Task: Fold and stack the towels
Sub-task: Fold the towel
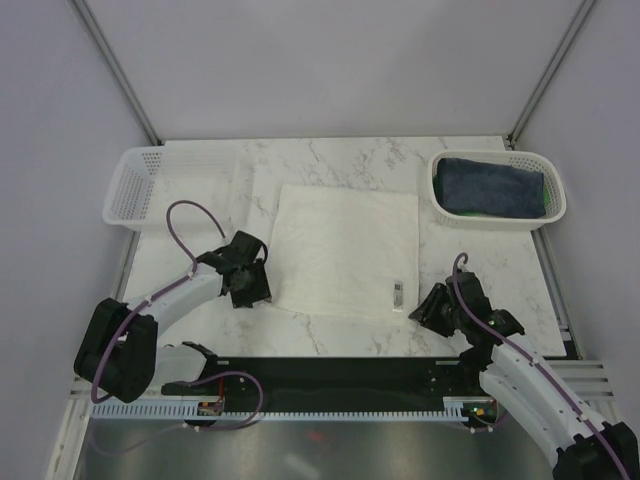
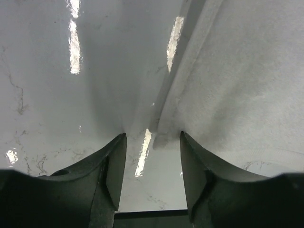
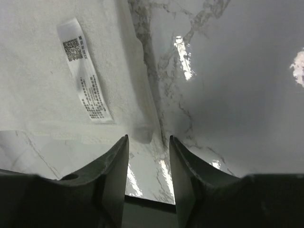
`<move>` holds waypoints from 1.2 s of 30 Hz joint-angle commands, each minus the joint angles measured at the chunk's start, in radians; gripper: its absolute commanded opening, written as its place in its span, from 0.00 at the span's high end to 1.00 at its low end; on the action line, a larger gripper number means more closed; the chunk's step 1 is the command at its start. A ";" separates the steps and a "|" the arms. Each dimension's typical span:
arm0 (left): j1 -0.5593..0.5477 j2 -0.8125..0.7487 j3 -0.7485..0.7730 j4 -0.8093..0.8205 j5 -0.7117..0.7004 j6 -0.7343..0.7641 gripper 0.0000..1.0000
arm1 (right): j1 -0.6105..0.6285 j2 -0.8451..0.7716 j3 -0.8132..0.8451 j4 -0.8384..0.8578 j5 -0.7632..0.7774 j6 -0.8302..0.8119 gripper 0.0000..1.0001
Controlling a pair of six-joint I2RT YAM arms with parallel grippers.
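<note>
The cream-white towel (image 1: 340,248) lies flat in the middle of the marble table, its label (image 1: 398,294) near the front right corner. My left gripper (image 1: 252,293) sits low at the towel's front left corner. In the left wrist view that gripper (image 2: 153,136) stands open over bare table, with the towel corner (image 2: 228,85) just past its tips. My right gripper (image 1: 427,309) is at the front right corner. Seen from the right wrist, it (image 3: 149,137) is open too, the towel edge (image 3: 47,104) and label (image 3: 85,71) just ahead. The navy-blue towel (image 1: 490,183) lies in the right basket, with the green towel (image 1: 546,203) showing at its edge.
A white mesh basket (image 1: 131,186) stands at the back left with nothing showing in it. The right basket (image 1: 497,223) stands at the back right. A black rail (image 1: 340,375) runs along the table's near edge between the arm bases.
</note>
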State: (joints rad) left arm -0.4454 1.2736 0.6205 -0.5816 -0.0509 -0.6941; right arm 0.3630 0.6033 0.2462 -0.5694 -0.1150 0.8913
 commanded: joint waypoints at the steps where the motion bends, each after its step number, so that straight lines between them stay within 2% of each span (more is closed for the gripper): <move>1: -0.006 -0.031 0.071 -0.044 0.025 0.007 0.43 | 0.002 -0.004 0.083 -0.105 0.060 -0.023 0.52; 4: -0.006 -0.049 0.166 -0.105 0.016 0.034 0.41 | 0.002 0.006 0.169 -0.182 0.109 -0.061 0.44; 9: 0.005 -0.056 0.379 -0.172 -0.148 0.109 0.36 | 0.002 0.067 0.376 -0.170 0.166 -0.101 0.32; 12: 0.039 0.024 0.534 -0.112 -0.242 0.189 0.34 | 0.001 0.208 0.519 -0.043 0.221 -0.216 0.29; 13: 0.045 0.074 0.573 -0.063 -0.241 0.227 0.34 | 0.001 0.319 0.559 -0.006 0.239 -0.257 0.30; 15: 0.053 0.128 0.637 0.111 -0.147 0.385 0.34 | -0.004 0.447 0.677 0.101 0.259 -0.439 0.30; 16: 0.072 0.195 0.688 0.112 -0.098 0.386 0.34 | -0.007 0.569 0.718 0.127 0.256 -0.504 0.30; 17: 0.085 0.231 0.714 0.179 0.004 0.456 0.34 | -0.019 0.626 0.802 0.149 0.236 -0.552 0.30; 18: 0.118 0.268 0.738 0.204 0.046 0.505 0.34 | -0.028 0.726 0.844 0.170 0.232 -0.628 0.30; 20: 0.151 0.395 0.825 0.232 0.181 0.537 0.34 | -0.077 0.811 0.948 0.189 0.181 -0.676 0.30; 22: 0.180 0.475 0.887 0.256 0.216 0.580 0.34 | -0.114 0.918 0.993 0.242 0.117 -0.741 0.30; 23: 0.186 0.548 0.907 0.264 0.256 0.611 0.34 | -0.149 0.958 1.051 0.243 0.036 -0.761 0.31; 26: 0.195 0.666 1.008 0.253 0.344 0.680 0.34 | -0.179 1.099 1.142 0.243 -0.041 -0.871 0.32; 30: 0.201 0.861 1.148 0.209 0.336 0.777 0.34 | -0.180 1.291 1.277 0.122 -0.133 -1.043 0.35; 36: 0.212 1.003 1.329 0.178 0.388 0.872 0.31 | -0.191 1.484 1.464 -0.003 -0.144 -1.177 0.36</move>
State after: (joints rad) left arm -0.2413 2.2456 1.8393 -0.3965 0.2661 0.0559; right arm 0.1753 2.0212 1.6085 -0.4946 -0.2131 -0.1574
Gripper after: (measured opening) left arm 0.684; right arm 0.640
